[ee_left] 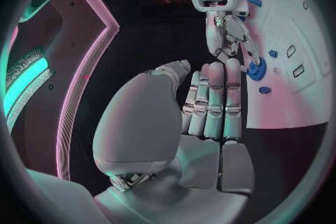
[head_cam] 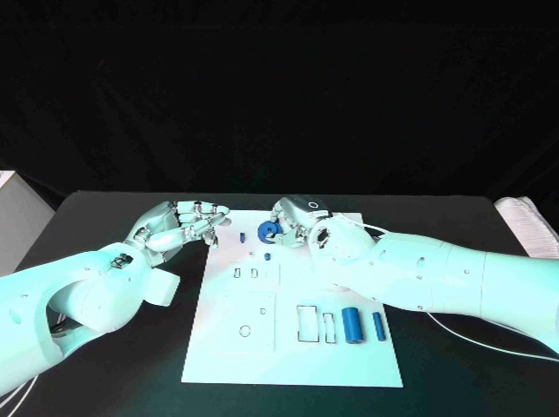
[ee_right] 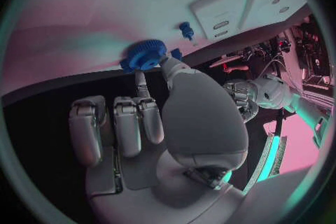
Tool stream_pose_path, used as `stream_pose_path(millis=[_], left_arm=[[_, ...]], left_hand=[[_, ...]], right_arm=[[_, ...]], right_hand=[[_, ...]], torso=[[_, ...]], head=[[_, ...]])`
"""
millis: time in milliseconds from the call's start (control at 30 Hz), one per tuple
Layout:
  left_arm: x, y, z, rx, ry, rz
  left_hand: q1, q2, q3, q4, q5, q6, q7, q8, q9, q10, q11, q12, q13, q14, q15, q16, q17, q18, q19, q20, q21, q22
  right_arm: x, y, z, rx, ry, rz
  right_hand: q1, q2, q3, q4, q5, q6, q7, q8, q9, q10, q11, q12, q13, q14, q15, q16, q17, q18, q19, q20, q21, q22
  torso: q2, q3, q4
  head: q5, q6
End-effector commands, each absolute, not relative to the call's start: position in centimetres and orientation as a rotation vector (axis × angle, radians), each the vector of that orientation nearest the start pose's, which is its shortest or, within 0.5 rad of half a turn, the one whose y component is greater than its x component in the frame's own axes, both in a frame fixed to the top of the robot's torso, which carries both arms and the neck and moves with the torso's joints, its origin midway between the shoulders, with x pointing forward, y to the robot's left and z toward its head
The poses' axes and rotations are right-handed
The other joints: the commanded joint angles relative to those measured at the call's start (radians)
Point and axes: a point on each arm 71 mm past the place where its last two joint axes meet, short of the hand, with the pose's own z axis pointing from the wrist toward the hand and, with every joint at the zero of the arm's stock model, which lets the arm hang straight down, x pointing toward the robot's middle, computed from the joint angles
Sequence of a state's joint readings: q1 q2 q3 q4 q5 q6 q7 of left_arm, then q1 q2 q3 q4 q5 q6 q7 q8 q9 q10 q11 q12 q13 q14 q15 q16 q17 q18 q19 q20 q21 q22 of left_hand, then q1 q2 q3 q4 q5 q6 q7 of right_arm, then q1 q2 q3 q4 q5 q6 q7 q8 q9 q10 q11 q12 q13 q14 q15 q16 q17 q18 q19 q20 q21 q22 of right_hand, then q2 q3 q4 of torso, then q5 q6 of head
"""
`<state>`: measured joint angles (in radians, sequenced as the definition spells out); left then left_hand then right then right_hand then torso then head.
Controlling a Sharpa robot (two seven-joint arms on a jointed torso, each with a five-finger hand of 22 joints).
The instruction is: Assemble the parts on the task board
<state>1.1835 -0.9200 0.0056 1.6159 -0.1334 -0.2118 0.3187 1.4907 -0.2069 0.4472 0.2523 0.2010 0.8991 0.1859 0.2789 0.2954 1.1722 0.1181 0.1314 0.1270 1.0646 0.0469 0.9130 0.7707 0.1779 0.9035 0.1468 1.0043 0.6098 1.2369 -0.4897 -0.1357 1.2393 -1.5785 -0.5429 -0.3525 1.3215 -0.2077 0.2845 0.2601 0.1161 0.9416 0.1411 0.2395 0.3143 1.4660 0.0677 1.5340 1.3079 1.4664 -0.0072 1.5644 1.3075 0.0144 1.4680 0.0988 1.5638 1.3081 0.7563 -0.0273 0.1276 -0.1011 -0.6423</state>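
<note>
Blue gear [head_cam: 268,230] is pinched in my right hand [head_cam: 307,228] over the far end of the task board [head_cam: 229,347], not seated yet. My left hand [head_cam: 179,224] hangs alongside, fingers loosely together, holding nothing. Two blue cylinders [head_cam: 353,324] lie waiting, so I'd say plenty is left.

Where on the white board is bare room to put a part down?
The task board is bare along its near edge, below the blue cylinders. The far end is crowded: the right hand holds the blue gear there, beside the left hand.
</note>
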Motion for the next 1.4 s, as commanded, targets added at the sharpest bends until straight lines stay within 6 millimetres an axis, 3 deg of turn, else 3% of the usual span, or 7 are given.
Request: stream_pose_path(millis=[33,367,600,700,900,1100,1400], left_arm=[[47.1,20.9,-16.3,-0.964,1.547,-1.628],[47.1,20.9,-16.3,-0.964,1.547,-1.627],[47.1,20.9,-16.3,-0.965,1.547,-1.627],[47.1,20.9,-16.3,-0.965,1.547,-1.626],[47.1,21.0,-16.3,-0.966,1.547,-1.624],[47.1,21.0,-16.3,-0.967,1.546,-1.622],[47.3,21.5,-16.4,-0.972,1.538,-1.608]], left_hand=[[-0.01,0.001,0.007,0.002,-0.004,-0.009,-0.001,0.0,0.001,-0.006,-0.002,0.003,0.001,-0.006,0.001,0.005,-0.001,0.005,-0.01,0.0,0.006,0.001],[-0.01,0.001,0.007,0.002,-0.004,-0.009,-0.001,0.0,0.001,-0.006,-0.002,0.003,0.001,-0.006,0.001,0.005,-0.001,0.005,-0.01,0.0,0.006,0.001],[-0.01,0.002,0.008,0.001,-0.003,-0.01,-0.001,0.0,0.002,-0.007,-0.002,0.004,0.002,-0.006,0.002,0.005,-0.001,0.005,-0.011,0.0,0.007,0.002],[-0.01,0.002,0.008,0.001,-0.003,-0.01,0.0,0.0,0.002,-0.007,-0.002,0.004,0.002,-0.006,0.002,0.005,-0.001,0.005,-0.011,0.0,0.007,0.002],[-0.011,0.001,0.008,0.002,-0.004,-0.011,0.0,-0.001,0.002,-0.008,-0.001,0.004,0.002,-0.006,0.002,0.006,-0.002,0.005,-0.012,0.0,0.008,0.002],[-0.011,0.001,0.008,0.002,-0.004,-0.011,0.0,-0.001,0.002,-0.008,-0.001,0.004,0.002,-0.006,0.002,0.006,-0.002,0.005,-0.012,0.0,0.008,0.002],[-0.011,0.001,0.008,0.002,-0.004,-0.011,0.0,-0.001,0.002,-0.008,-0.001,0.004,0.002,-0.006,0.002,0.006,-0.002,0.005,-0.012,0.0,0.008,0.002]], right_arm=[[52.2,-10.5,-20.7,-0.127,1.537,0.494],[52.2,-10.8,-20.7,-0.117,1.523,0.496],[52.2,-10.8,-20.9,-0.109,1.554,0.503],[52.3,-10.8,-21.1,-0.101,1.583,0.505],[52.3,-11.0,-21.3,-0.084,1.604,0.509],[52.2,-11.6,-20.7,-0.053,1.527,0.555],[50.9,-12.9,-18.6,-0.015,1.34,0.743]], right_hand=[[0.015,0.006,0.007,-0.007,0.006,0.012,0.001,0.007,0.0,0.075,-0.005,0.006,0.233,0.102,-0.002,0.003,0.251,-0.014,0.103,-0.001,0.007,0.263],[0.025,0.01,0.016,-0.011,0.008,0.019,-0.001,0.009,0.0,0.078,-0.007,0.009,0.235,0.102,-0.005,0.004,0.254,-0.014,0.103,-0.004,0.007,0.263],[0.007,-0.005,0.001,0.002,-0.009,-0.003,0.005,-0.008,-0.007,0.067,-0.002,-0.003,0.225,0.102,-0.001,0.003,0.254,-0.014,0.103,-0.003,0.007,0.263],[-0.024,-0.011,-0.028,0.025,-0.004,-0.019,0.009,-0.02,-0.012,0.064,0.002,-0.006,0.222,0.103,0.004,0.004,0.256,-0.014,0.103,0.001,0.007,0.263],[-0.094,0.005,-0.089,0.032,0.004,-0.03,0.016,-0.031,-0.018,0.062,0.008,-0.007,0.221,0.104,0.01,0.005,0.26,-0.014,0.103,0.008,0.007,0.263],[-0.094,0.016,-0.09,0.03,0.012,-0.024,0.015,-0.029,-0.017,0.066,0.007,-0.003,0.225,0.104,0.01,0.006,0.263,-0.014,0.103,0.008,0.007,0.263],[-0.069,0.02,-0.084,0.024,0.027,-0.028,0.016,-0.033,-0.02,0.066,0.008,-0.004,0.225,0.104,0.01,0.006,0.263,-0.014,0.103,0.008,0.007,0.263]], torso=[[0.0,0.0005,0.001],[0.0,0.0002,0.0],[0.0,-0.0001,0.0009],[0.0,-0.0004,0.001],[0.0,-0.0001,0.0013],[0.0,-0.0005,0.0011],[-0.002,0.0024,-0.0059]], head=[[0.0,0.0],[0.001,-0.001],[0.0,0.0],[0.0,0.0],[0.0,0.001],[0.001,0.002],[0.004,0.007]])
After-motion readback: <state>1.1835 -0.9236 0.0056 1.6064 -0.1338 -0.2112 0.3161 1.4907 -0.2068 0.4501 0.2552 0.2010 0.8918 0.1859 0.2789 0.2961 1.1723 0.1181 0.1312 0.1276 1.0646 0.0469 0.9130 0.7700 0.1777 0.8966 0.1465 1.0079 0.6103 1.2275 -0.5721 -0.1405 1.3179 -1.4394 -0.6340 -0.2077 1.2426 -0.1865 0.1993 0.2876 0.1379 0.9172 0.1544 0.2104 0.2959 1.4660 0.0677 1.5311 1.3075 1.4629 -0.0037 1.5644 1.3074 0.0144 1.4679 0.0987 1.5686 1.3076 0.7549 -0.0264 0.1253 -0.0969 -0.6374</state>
